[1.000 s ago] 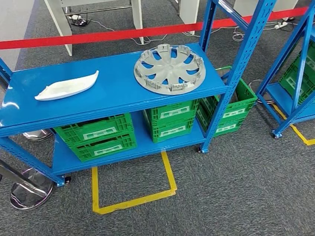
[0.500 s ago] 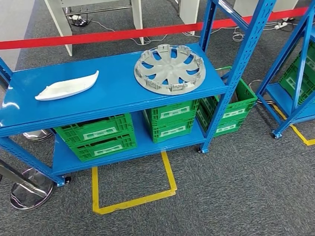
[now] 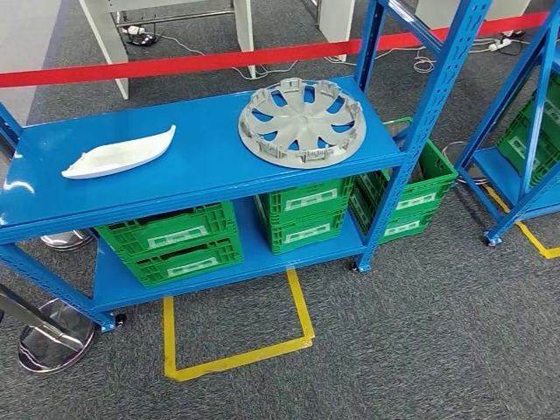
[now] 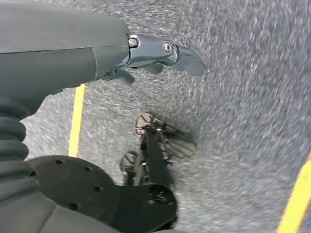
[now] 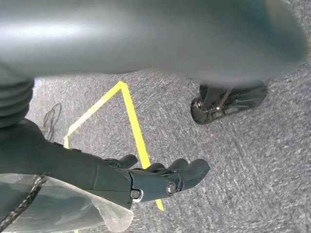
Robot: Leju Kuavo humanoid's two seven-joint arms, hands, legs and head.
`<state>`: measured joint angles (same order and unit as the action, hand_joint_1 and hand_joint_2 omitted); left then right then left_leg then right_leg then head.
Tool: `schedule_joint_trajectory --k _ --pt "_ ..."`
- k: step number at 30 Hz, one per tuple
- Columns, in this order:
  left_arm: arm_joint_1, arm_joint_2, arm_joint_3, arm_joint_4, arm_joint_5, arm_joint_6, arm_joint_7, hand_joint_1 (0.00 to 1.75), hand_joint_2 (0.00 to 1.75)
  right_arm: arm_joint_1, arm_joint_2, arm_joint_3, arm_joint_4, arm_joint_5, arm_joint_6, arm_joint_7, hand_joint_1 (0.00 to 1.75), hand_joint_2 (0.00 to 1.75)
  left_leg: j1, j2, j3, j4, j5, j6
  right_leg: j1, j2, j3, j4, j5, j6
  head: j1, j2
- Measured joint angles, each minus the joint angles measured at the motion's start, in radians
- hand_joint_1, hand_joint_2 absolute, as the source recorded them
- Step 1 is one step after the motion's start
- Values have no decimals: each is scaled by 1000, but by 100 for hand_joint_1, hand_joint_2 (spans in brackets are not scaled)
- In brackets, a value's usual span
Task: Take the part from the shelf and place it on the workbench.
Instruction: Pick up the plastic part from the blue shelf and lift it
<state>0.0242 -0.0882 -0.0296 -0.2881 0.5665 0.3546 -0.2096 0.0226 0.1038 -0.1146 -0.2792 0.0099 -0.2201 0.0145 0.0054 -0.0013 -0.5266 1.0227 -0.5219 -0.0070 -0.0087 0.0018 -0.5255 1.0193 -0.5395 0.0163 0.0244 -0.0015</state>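
On the blue shelf (image 3: 198,166), a grey wheel cover (image 3: 302,122) lies flat at the right end of the top board. A long white curved part (image 3: 119,156) lies at the left end. My left hand (image 4: 154,56) hangs over grey carpet, its fingers stretched out and holding nothing. My right hand (image 5: 161,177) also hangs over the carpet beside a yellow floor line (image 5: 137,136), fingers extended and empty. Both hands are well away from the shelf.
Green crates (image 3: 173,243) fill the lower shelf board, with more (image 3: 402,197) at the right end. A yellow floor marking (image 3: 238,350) lies in front of the shelf. A red barrier tape (image 3: 198,63) runs behind. A second blue rack (image 3: 521,149) stands at the right.
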Motion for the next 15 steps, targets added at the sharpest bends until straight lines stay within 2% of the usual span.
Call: schedule_joint_trajectory --k 3,4,8,11,15 --pt "-18 -13 -4 21 69 58 -41 0 175 -16 15 -23 19 -1 -39 -10 0 0 0 0 0 0 0 0 0 0 0 0 0 0 0 0" --pt "-23 -17 -5 27 87 79 -56 0 175 -20 20 -29 24 0 -53 -15 0 0 0 0 0 0 0 0 0 0 0 0 0 0 0 0" --pt "-39 -34 -6 45 135 182 -119 0 0 -32 33 -51 41 4 -113 -48 0 0 0 0 0 0 0 0 0 0 0 0 0 0 0 0" --pt "-45 -42 -10 54 150 222 -138 0 0 -38 37 -89 48 -16 -129 -92 0 0 0 0 0 0 0 0 0 0 0 0 0 0 0 0" --pt "-47 -43 -15 62 155 189 -143 0 0 -44 37 -153 50 -71 -76 -166 0 0 0 0 0 0 0 0 0 0 0 0 0 0 0 0"
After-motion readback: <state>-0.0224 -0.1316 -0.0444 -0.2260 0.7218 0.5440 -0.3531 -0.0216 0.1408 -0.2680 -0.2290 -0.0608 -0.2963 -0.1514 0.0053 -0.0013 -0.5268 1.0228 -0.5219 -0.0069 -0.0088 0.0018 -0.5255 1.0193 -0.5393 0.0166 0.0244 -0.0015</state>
